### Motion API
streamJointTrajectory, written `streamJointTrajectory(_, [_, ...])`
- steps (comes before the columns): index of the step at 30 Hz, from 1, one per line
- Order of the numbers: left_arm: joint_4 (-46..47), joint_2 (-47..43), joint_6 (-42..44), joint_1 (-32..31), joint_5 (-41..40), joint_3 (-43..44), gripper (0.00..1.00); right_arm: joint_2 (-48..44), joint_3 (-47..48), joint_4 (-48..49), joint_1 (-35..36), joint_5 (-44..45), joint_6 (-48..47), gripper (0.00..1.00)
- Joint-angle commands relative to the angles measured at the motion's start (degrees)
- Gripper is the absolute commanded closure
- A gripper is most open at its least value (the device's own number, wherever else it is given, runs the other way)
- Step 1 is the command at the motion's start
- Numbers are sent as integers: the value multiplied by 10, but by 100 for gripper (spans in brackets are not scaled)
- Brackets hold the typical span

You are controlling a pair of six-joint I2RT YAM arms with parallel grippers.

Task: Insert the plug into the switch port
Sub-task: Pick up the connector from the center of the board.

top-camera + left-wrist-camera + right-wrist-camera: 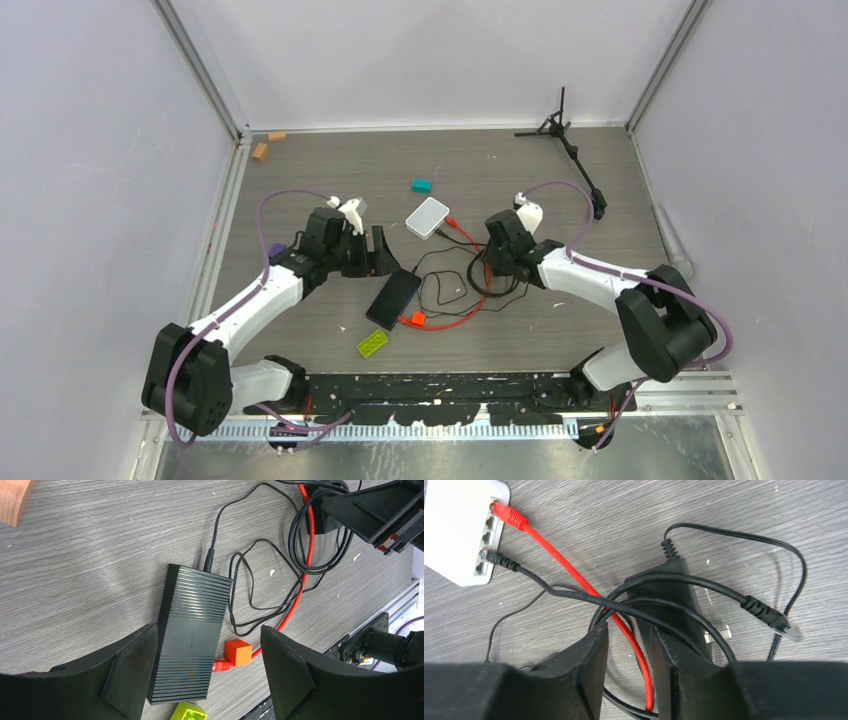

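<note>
The white switch (428, 217) (454, 535) lies mid-table. One red plug (506, 514) of the thin red cable (574, 575) sits in a port at the switch's end. The cable's other plug (222, 666) is plugged into the side of the black power brick (190, 635), next to an orange cube (237, 652). My left gripper (207, 630) (378, 248) hovers open over the brick and that plug. My right gripper (629, 629) (490, 262) is low over the cable tangle. Its fingers stand apart with the red cable running between them, untouched.
A thick black cable is plugged into the switch and ends in a clear connector (786, 627). Thin black wire loops (270, 580) spread beside the brick. A lime brick (373, 343), teal block (421, 185), wooden blocks (261, 152) and a small tripod (570, 140) lie around.
</note>
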Motion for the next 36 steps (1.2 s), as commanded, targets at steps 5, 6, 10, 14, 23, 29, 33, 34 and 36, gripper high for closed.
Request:
streamJointTrajectory(5, [8,-9,4,-1,12,-2,23,-32,19,-17,5,-50,-1,49])
streamJointTrajectory(6, [8,-8,5,-1,12,-2,23,-28,24,-18,6,-50,-2,48])
streamJointTrajectory(10, [8,-9,4,0,15,-3,23,-1,41,-16,10,-61,-3,48])
streamJointTrajectory(14, [6,-17,3,0,13,-8,23,7,50,-11,21,-55,0,48])
streamJointTrajectory(23, [2,-20,6,0,9,-10,23,54,75,-6,49,-43,6,47])
streamJointTrajectory(29, [-4,-27,8,0,6,-11,23,95,90,3,50,3,11,48])
streamJointTrajectory(33, [-6,-28,9,0,1,-11,23,115,111,14,50,27,6,53])
streamJointTrajectory(34, [-7,-27,8,0,2,-10,23,120,117,14,50,31,5,57])
streamJointTrajectory(36, [-9,-27,8,0,2,-10,23,129,126,16,50,34,2,64])
